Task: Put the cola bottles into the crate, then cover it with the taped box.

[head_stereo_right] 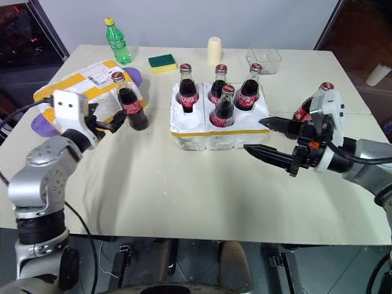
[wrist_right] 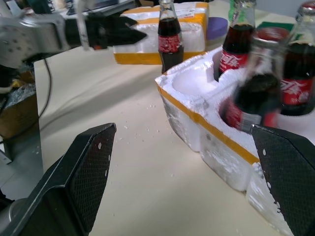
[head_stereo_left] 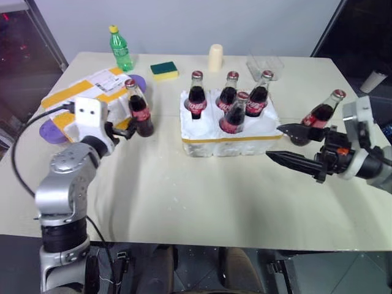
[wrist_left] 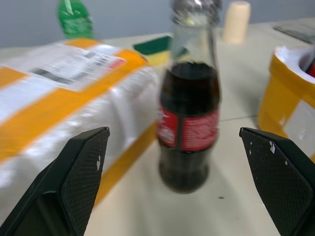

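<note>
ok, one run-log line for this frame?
crate: four cola bottles in | left gripper: open, lined up on loose bottle by taped box | right gripper: open, empty | sixth bottle: on table, right

A green bottle [head_stereo_left: 120, 48], a sponge [head_stereo_left: 164, 70], a cream cup [head_stereo_left: 215, 58] and a clear tray [head_stereo_left: 265, 65] line the table's [head_stereo_left: 184, 196] far edge.

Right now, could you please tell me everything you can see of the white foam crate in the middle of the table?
The crate is a low block of white foam with round wells and a yellow tape strip along its near top edge. It sits flat near the middle of the table. Four cola bottles stand in its wells, one in the front row leaning; the front-left well looks empty. White crumbs lie on the table before it. No gripper touches it.
</note>
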